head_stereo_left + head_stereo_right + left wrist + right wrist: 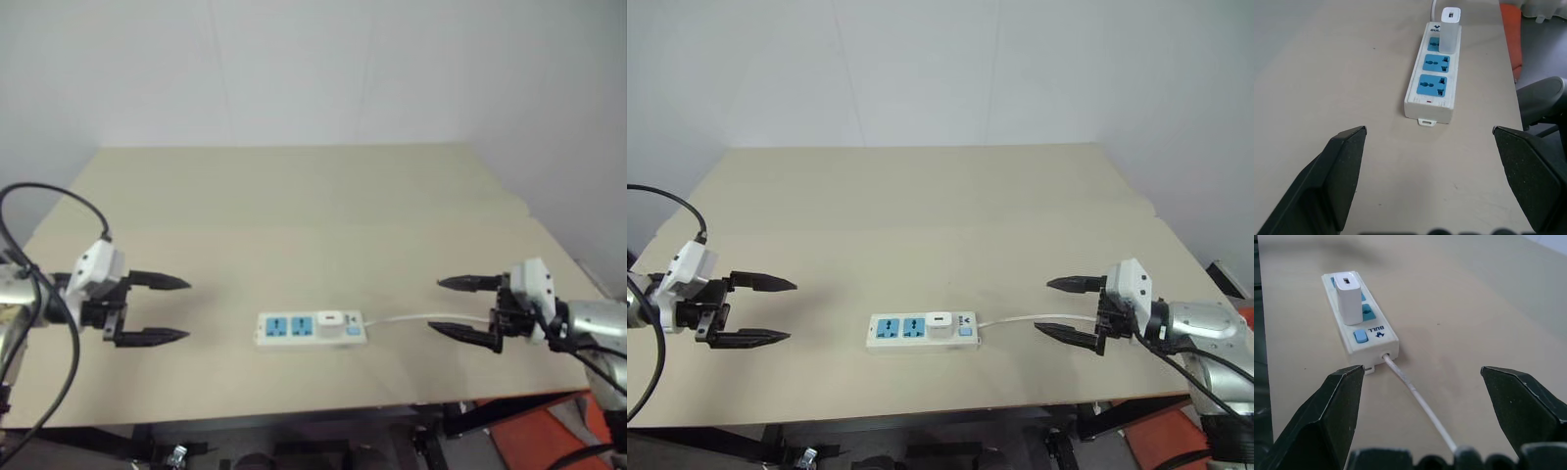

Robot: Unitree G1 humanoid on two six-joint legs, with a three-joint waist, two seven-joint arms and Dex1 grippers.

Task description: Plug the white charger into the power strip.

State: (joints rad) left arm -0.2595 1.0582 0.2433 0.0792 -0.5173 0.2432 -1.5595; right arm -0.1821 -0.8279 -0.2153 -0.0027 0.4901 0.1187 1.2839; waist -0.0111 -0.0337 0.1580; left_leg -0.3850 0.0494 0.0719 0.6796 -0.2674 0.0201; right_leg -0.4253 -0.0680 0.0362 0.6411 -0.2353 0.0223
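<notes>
Two end effectors spread, empty: left (157, 309), right (468, 308), flanking strip (311, 329) | charger (331, 321) seated in strip's cord-end socket | plugging judged done | next: seating to be checked.

The small white rounded-block charger (331, 320) stands upright, plugged into the long white three-socket power strip (311, 329), lying flat midway between both wide-open grippers, its thin cord toward the right one.
</notes>
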